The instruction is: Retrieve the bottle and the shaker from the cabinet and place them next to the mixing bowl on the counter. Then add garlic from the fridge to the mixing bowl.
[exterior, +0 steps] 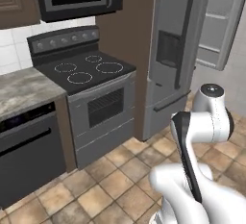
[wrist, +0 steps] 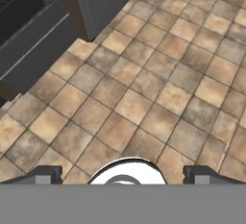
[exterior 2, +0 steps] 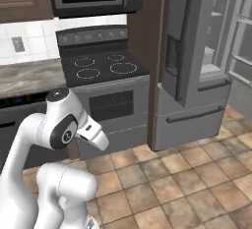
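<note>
Facing the fridge (exterior 2: pixel 197 75), tall grey metal, right of the black oven (exterior: pixel 96 105), with both upper doors swung open and pale shelves showing inside (exterior 2: pixel 216 41). Left of the oven, a stretch of marbled counter (exterior: pixel 24 88) above dark base cabinets; no bowl, bottle or shaker to be made out on the part in sight. Arm folded low over the tiled floor (wrist: pixel 144 88), hand aimed down at the tiles. Gripper (wrist: pixel 123 175) spread wide, 2 fingertips (wrist: pixel 45 174) far apart, nothing between them. Likely in the garlic step, on approach to the fridge. Garlic itself not discernible on the shelves from here. Next: closer to the open compartment, hand raised to shelf level, garlic located before any reach.
</note>
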Controlling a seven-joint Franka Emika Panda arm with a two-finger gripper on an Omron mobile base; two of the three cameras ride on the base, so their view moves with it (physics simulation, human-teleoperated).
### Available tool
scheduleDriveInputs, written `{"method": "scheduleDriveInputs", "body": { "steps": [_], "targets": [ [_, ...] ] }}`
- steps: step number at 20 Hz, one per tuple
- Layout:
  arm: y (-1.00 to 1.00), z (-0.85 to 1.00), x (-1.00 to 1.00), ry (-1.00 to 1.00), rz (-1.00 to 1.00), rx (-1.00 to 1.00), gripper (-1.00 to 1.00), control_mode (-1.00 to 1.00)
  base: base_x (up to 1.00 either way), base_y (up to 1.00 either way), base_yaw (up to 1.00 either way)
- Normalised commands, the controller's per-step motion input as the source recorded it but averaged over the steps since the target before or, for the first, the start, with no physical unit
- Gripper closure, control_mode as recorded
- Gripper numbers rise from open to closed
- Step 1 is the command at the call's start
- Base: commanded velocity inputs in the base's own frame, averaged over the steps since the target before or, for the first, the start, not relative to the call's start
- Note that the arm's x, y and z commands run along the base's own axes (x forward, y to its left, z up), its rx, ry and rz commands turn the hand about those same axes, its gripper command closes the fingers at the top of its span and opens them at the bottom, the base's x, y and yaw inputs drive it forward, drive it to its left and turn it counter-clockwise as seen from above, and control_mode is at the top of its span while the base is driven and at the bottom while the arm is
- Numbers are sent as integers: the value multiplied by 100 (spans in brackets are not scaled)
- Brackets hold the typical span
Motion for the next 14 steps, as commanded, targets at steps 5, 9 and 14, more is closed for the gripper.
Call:
{"method": "scheduleDriveInputs", "body": {
  "steps": [5, 9, 14],
  "targets": [
    [0, 0, 0, 0, 0, 0, -100, 100, 0, -100, 33],
    [0, 0, 0, 0, 0, 0, -100, 100, 0, -100, 17],
    [0, 0, 0, 0, 0, 0, -100, 100, 0, -100, 17]
  ]
}}
